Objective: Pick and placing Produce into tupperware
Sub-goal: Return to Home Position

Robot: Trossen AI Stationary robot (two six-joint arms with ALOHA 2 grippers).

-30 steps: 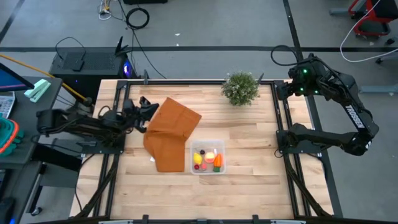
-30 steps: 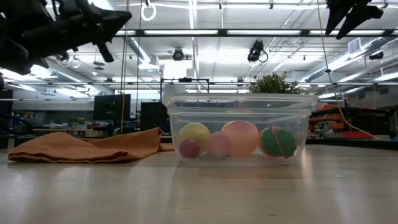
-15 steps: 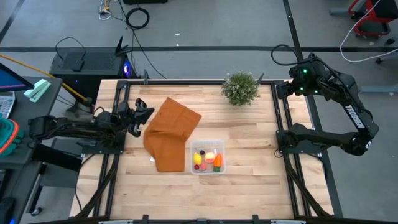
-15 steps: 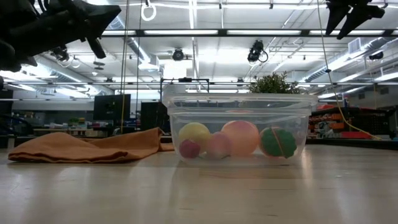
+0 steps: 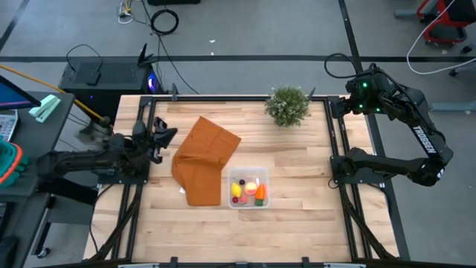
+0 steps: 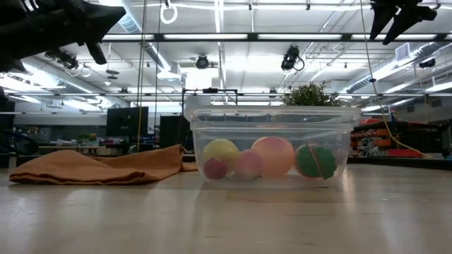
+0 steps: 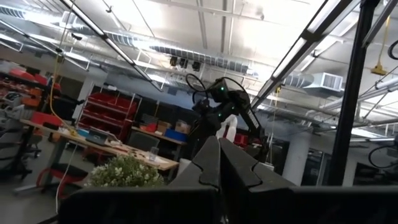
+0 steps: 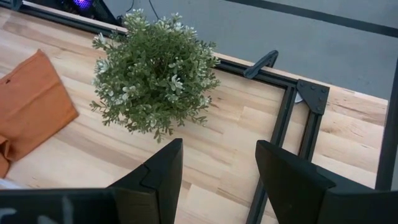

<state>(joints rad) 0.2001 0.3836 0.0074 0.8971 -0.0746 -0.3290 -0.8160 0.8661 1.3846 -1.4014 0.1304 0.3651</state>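
All produce (image 5: 249,190) in view is found inside the tupperware (image 6: 268,116), well apart from both grippers, so only homing is judged left. The left gripper (image 7: 219,146) is held closed and empty. The right gripper (image 8: 219,144) is spread to the right of the plant (image 8: 152,74).

Robotics lab or workshop: exposed ceiling ducts (image 7: 186,51), strip lights (image 6: 247,37), red storage racks (image 7: 106,115), grey concrete floor (image 5: 260,37) with loose cables (image 5: 163,21) beyond the wooden bench (image 5: 297,171).
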